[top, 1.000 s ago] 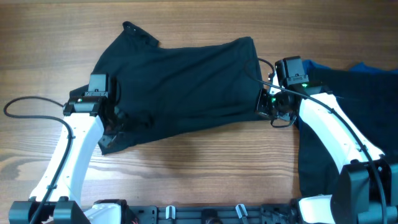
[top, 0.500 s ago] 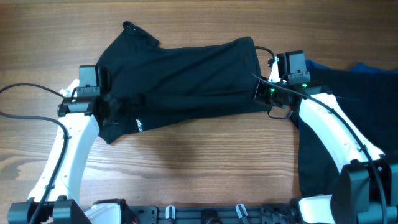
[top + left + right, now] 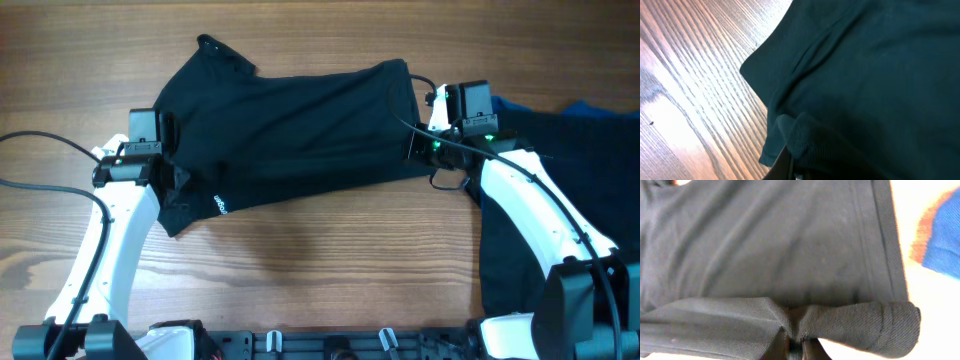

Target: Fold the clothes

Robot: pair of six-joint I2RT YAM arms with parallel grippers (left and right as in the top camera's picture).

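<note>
The black shirt (image 3: 300,120) lies spread out across the middle of the wooden table (image 3: 320,270), with its long way going from left to right; 1 tip (image 3: 214,47) of it sticks out toward the far left; some small white print (image 3: 221,203) shows near its front left edge.

The left claw (image 3: 172,180) is at the left end of the shirt; it is pinched tight on the black shirt; in the left wrist view a bunch of the cloth is squeezed up right at the fingers, and a flat corner of the shirt lies on the wood just past them.

The right claw (image 3: 416,150) is at the right end of the shirt, at the edge; it is pinched on the black shirt too; in the right wrist view the cloth puckers in between the 2 fingers, and a rolled fold (image 3: 885,325) of the edge sticks out beside them.

The shirt looks a bit wrinkled near the left claw and smoother in the middle.

A pile of clothes (image 3: 600,160), dark with a blue bit on top, lies on the right side of the table, just beside the shirt; the right arm (image 3: 540,215) reaches over it.

A black cable (image 3: 40,150) loops on the wood by the left arm (image 3: 110,260).
</note>
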